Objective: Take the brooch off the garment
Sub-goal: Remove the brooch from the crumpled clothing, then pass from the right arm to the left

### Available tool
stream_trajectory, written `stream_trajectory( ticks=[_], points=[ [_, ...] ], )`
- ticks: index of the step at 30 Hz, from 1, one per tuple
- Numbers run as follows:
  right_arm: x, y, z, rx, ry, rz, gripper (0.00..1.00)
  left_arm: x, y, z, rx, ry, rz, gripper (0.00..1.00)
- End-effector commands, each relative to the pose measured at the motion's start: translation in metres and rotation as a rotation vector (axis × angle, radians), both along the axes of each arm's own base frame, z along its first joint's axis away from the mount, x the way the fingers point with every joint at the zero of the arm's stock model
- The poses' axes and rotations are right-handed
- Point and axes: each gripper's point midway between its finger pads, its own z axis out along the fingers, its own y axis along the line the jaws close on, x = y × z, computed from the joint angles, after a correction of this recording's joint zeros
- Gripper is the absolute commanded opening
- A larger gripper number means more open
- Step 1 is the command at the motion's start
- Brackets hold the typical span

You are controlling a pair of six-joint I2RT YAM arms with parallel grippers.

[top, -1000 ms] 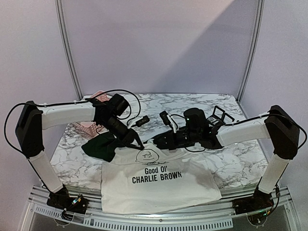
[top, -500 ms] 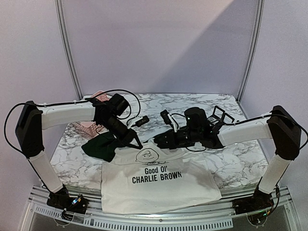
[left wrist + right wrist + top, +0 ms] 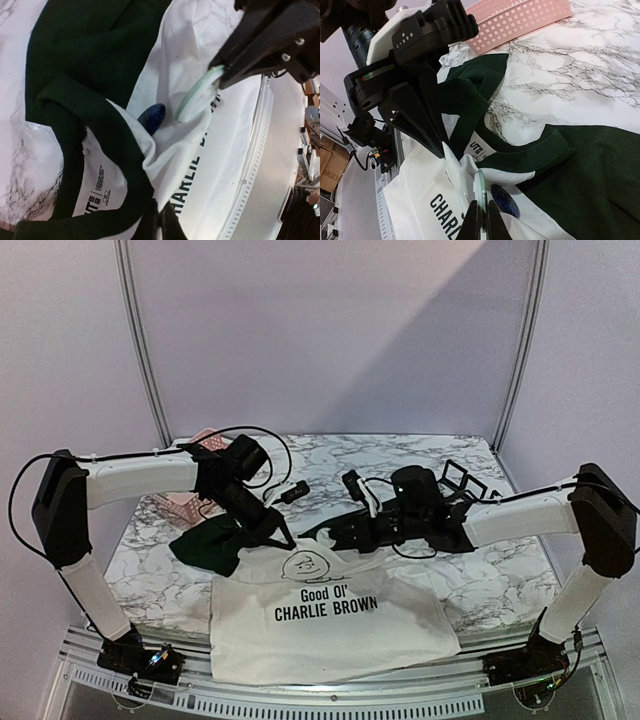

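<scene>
Marble table point(image 3: 480, 580) bears the garment point(image 3: 330, 630); your left gripper point(image 3: 440, 150) is clenched on its white cloth beside the collar point(image 3: 520, 156), your right gripper point(image 3: 479, 212) clamped on the brooch point(image 3: 479, 184), just near of that collar. Tug hard and the cloth could tear, or the brooch slip out.

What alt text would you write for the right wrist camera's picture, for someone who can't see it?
The right fingers pinch a pale round brooch edge-on at the chest of the white T-shirt with dark green collar. To its left, the left fingers clamp the white cloth; a pink basket stands behind on the marble table.
</scene>
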Motion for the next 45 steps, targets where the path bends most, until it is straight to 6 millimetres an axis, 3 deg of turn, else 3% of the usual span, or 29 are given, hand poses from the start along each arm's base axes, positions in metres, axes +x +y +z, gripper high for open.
stream_trajectory(
  ticks=[1,6,11,13,16,19,21,23,27,33,42,45],
  points=[
    [-0.001,-0.012,0.019,0.029,-0.041,-0.052,0.0,0.003,-0.003,0.017,-0.018,-0.056,0.008,0.15],
    [-0.002,-0.023,0.044,0.065,-0.075,-0.09,0.0,0.016,-0.002,0.036,-0.074,-0.142,0.063,0.59],
    [-0.006,-0.038,0.079,0.131,-0.112,-0.117,0.0,0.03,-0.005,0.071,-0.157,-0.262,0.111,0.65],
    [-0.009,-0.043,0.095,0.167,-0.127,-0.112,0.0,0.032,-0.008,0.097,-0.212,-0.316,0.121,0.68],
    [-0.018,-0.048,0.12,0.244,-0.132,-0.076,0.0,0.031,-0.017,0.152,-0.346,-0.386,0.133,0.73],
    [-0.032,-0.056,0.158,0.358,-0.161,-0.024,0.0,0.014,-0.027,0.212,-0.55,-0.437,0.101,0.8],
    [-0.039,-0.062,0.178,0.411,-0.18,-0.005,0.0,0.0,-0.03,0.232,-0.667,-0.459,0.061,0.86],
    [-0.047,-0.064,0.194,0.444,-0.196,0.029,0.0,-0.009,-0.031,0.238,-0.742,-0.462,0.04,0.88],
    [-0.052,-0.059,0.202,0.442,-0.184,0.08,0.0,-0.023,-0.032,0.214,-0.738,-0.379,0.004,0.88],
    [-0.056,-0.049,0.205,0.434,-0.164,0.146,0.0,-0.049,-0.051,0.198,-0.728,-0.338,-0.063,0.87],
    [-0.051,-0.037,0.196,0.401,-0.134,0.18,0.0,-0.064,-0.066,0.189,-0.735,-0.247,-0.114,0.85],
    [-0.051,-0.033,0.192,0.395,-0.127,0.183,0.0,-0.066,-0.067,0.189,-0.736,-0.245,-0.118,0.79]
  ],
)
